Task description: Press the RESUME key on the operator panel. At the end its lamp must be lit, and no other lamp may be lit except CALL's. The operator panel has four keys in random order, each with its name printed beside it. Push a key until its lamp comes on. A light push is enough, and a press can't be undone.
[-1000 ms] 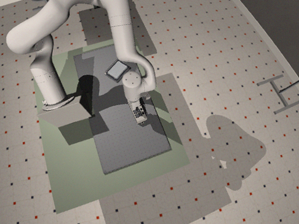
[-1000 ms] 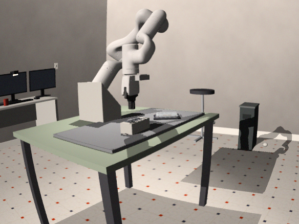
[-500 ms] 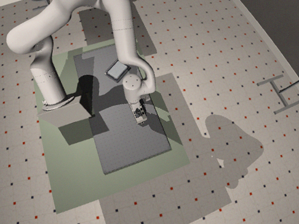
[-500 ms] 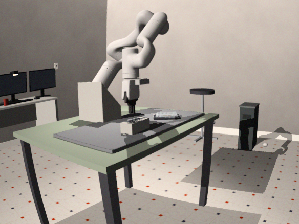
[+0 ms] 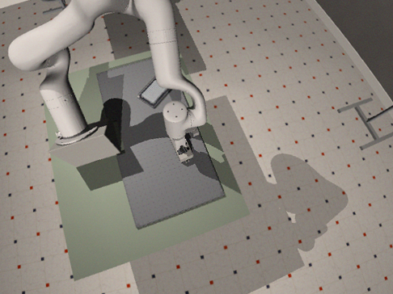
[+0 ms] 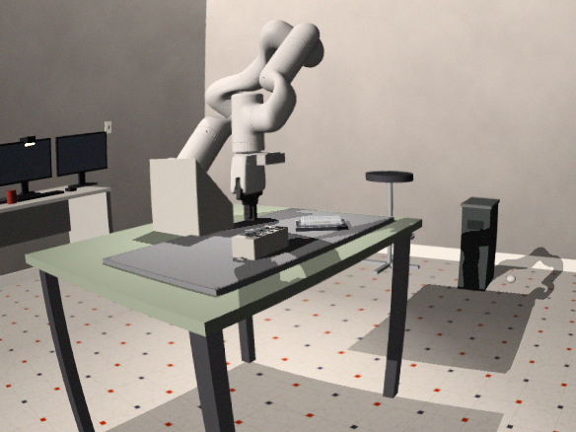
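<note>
The operator panel (image 6: 259,242) is a small beige box on the grey mat, its keys on the top face. In the overhead view the panel (image 5: 185,152) is mostly hidden under my wrist. The key names and lamps are too small to read, and I see no lit lamp. My gripper (image 6: 251,212) points straight down with its fingers shut and empty, its tips just above the far end of the panel's top. In the overhead view only the gripper's body (image 5: 182,145) shows.
A flat tablet-like tray (image 6: 322,222) lies on the mat behind the panel; it also shows in the overhead view (image 5: 154,92). The beige robot pedestal (image 6: 187,197) stands at the left of the mat. The table edge is close on the right.
</note>
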